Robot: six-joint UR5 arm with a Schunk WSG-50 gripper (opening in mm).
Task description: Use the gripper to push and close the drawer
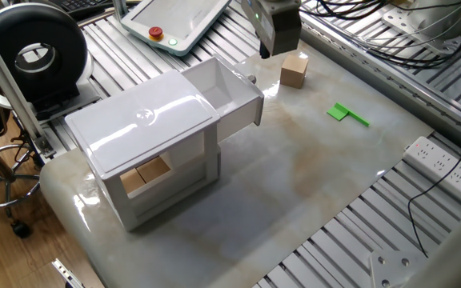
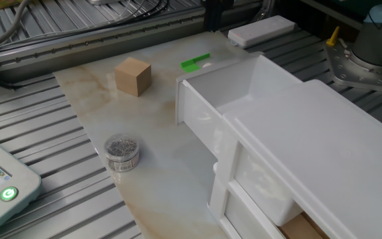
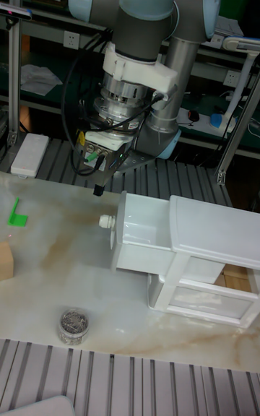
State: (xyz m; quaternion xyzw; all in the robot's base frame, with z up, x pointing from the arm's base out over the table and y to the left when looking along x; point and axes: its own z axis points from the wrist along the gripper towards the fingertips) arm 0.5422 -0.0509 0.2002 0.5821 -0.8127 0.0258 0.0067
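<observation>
We see the drawer pulled far out of the top of the white cabinet, with its flat front panel and small round knob facing the open table. The tray looks hollow inside. The gripper hangs above the marble tabletop, a little beyond the knob and not touching the drawer. In one fixed view it stands near the top edge, between the drawer and the wooden cube. Only one dark fingertip is clear to us in the tall fixed view, so we cannot tell how far the fingers are apart. A green L-shaped piece lies well apart from the drawer. A small round jar with metal bits sits beside the drawer's side. Wooden blocks lie in the cabinet's lower compartment.
</observation>
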